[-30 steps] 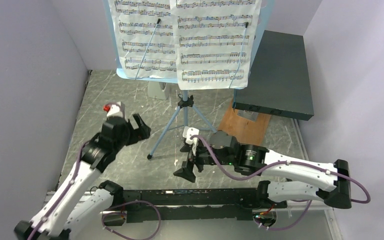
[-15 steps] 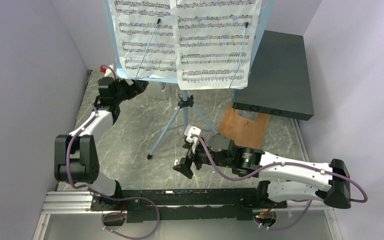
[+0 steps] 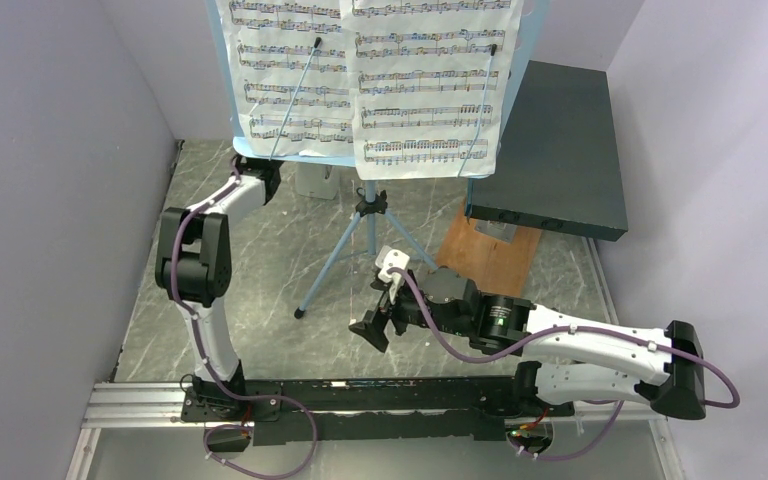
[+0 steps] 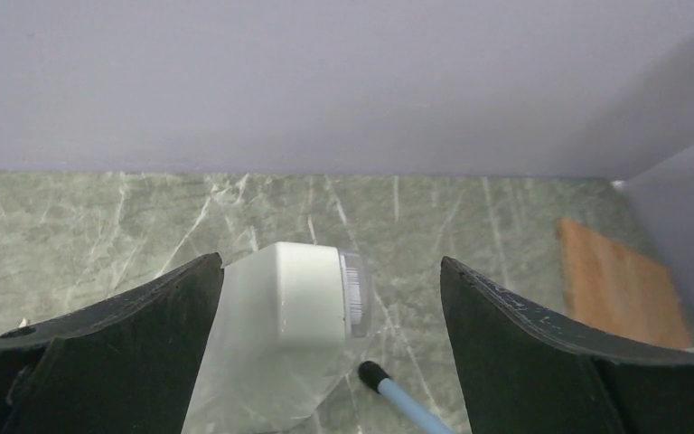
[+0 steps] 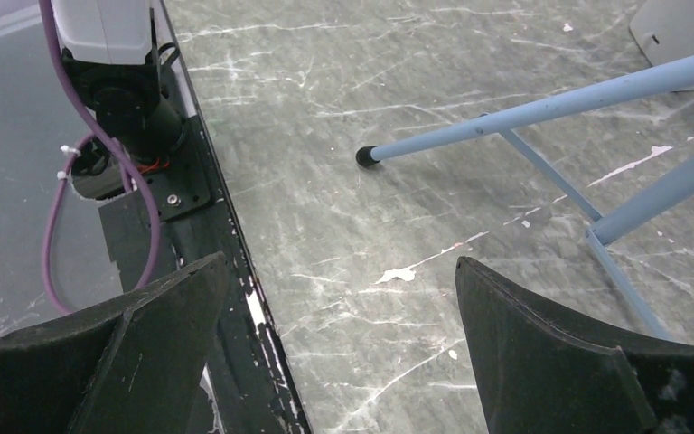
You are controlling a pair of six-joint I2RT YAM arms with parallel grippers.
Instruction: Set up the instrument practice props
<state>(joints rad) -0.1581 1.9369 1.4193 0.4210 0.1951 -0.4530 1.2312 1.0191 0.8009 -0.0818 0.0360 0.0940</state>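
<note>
The light blue music stand (image 3: 374, 215) stands on its tripod at the back middle, with two white sheet-music pages (image 3: 430, 85) on its desk. The grey-white metronome (image 3: 314, 181) sits on the table behind it, half hidden under the desk. My left gripper (image 3: 258, 168) reaches under the desk edge and is mostly hidden there. In the left wrist view my left gripper (image 4: 330, 271) is open, with the metronome (image 4: 280, 334) between the fingers, close to the left one, and a stand leg tip (image 4: 372, 372) beside it. My right gripper (image 3: 372, 330) is open and empty, low near the front leg.
A big dark box (image 3: 560, 150) stands raised above a wooden board (image 3: 490, 250) at the back right. The board also shows in the left wrist view (image 4: 619, 289). The stand's legs (image 5: 542, 113) spread over the table. The arms' base rail (image 3: 380, 395) runs along the near edge. Walls close both sides.
My left arm has swung from the near left out to the back, going under the stand's desk to the metronome. My right gripper has shifted slightly.
</note>
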